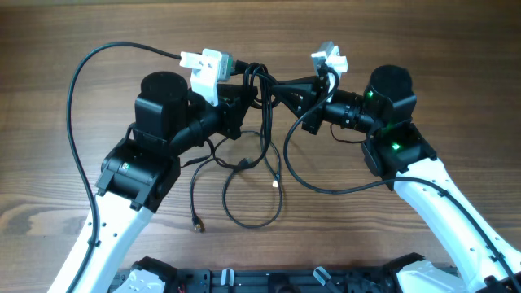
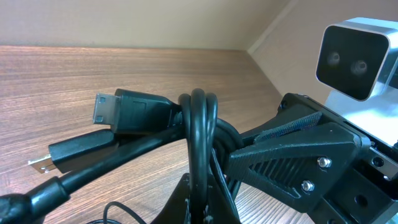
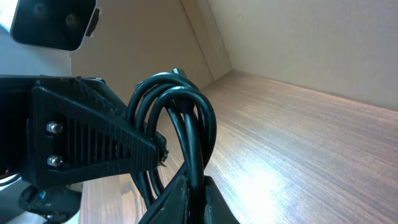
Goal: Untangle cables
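Cables (image 2: 198, 124) sit pinched by left end effector (image 2: 200, 211) and right end effector (image 3: 191, 205) together.

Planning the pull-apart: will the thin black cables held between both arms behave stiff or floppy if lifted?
Probably floppy: the cables sag into loose loops on the table. Likely light, being thin. Their tight bend over the jaws hints at some springiness.

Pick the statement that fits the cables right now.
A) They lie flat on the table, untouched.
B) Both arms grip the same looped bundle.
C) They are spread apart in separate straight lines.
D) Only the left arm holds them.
B: the left gripper and right gripper meet at the looped cables, and each wrist view shows the loops clamped in its own jaws.
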{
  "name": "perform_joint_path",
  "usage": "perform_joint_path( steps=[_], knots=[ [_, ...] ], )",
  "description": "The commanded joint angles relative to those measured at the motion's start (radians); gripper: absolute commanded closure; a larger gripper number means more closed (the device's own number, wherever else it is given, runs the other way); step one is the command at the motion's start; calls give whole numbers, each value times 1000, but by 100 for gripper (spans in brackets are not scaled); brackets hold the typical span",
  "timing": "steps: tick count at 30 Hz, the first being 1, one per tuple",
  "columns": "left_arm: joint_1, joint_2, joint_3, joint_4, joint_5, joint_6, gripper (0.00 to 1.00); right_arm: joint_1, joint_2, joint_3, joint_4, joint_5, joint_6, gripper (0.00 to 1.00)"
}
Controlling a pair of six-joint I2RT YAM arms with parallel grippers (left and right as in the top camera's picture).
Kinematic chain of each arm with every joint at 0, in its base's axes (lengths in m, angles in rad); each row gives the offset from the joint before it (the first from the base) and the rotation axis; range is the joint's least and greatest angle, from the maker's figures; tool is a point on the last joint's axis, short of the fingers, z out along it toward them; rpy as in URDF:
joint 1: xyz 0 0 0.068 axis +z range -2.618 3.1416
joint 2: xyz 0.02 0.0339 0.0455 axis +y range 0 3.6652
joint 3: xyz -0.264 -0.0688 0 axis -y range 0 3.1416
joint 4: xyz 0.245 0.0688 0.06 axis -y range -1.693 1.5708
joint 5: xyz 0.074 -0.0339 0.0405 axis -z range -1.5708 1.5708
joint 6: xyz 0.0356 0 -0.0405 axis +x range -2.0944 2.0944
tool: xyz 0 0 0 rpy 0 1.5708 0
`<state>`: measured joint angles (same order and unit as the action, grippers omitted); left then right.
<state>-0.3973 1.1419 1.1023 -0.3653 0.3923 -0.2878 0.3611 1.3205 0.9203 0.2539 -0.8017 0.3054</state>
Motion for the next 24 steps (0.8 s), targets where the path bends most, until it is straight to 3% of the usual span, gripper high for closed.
perform_joint_path(
  steps=[1, 4, 6, 7, 11, 18, 22, 24],
  knots=[
    [0, 1, 11, 17, 38, -13, 96, 0, 0, 1, -1, 20, 13, 96],
    [0, 1, 11, 17, 38, -13, 96, 0, 0, 1, -1, 20, 13, 94],
    [0, 1, 11, 18, 46, -13, 96, 0, 0, 1, 2, 20, 13, 79],
    [0, 1, 11, 17, 50, -13, 96, 0, 0, 1, 3, 20, 13, 79],
    [0, 1, 11, 18, 50, -17, 96, 0, 0, 1, 7, 21, 21, 95],
    [0, 5, 11, 17, 68, -17, 96, 0, 0, 1, 11, 24, 39, 95],
    [0, 7, 11, 18, 70, -16, 96, 0, 0, 1, 15, 23, 39, 73],
    [0, 7, 11, 17, 72, -16, 96, 1, 0, 0, 20, 23, 39, 68]
  ],
)
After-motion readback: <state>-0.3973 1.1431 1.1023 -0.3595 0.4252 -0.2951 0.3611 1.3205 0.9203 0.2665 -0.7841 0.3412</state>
